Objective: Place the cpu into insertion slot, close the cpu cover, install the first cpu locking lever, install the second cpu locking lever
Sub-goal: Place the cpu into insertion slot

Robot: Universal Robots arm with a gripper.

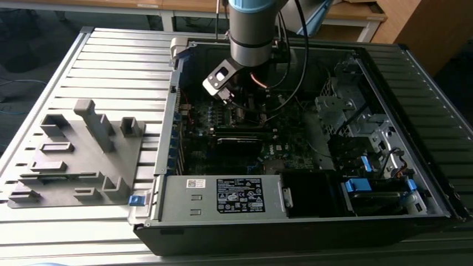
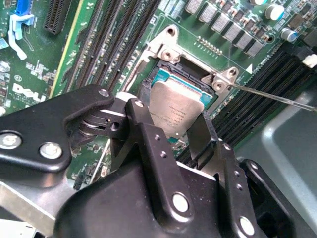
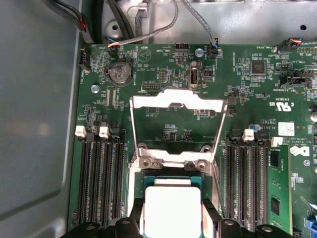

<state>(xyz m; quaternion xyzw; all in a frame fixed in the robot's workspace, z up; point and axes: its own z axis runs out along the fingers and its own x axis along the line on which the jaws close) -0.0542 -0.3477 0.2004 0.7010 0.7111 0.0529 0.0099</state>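
Gripping the cpu (image 2: 174,110) by two opposite edges, the fingers (image 2: 148,136) of the gripper (image 2: 171,121) were closed on it directly over the insertion slot (image 3: 171,179) on the motherboard (image 3: 247,99). The cpu cover (image 3: 176,101) stood swung open, clear of the slot, inside the computer case (image 1: 414,72) on the desk (image 1: 111,61).
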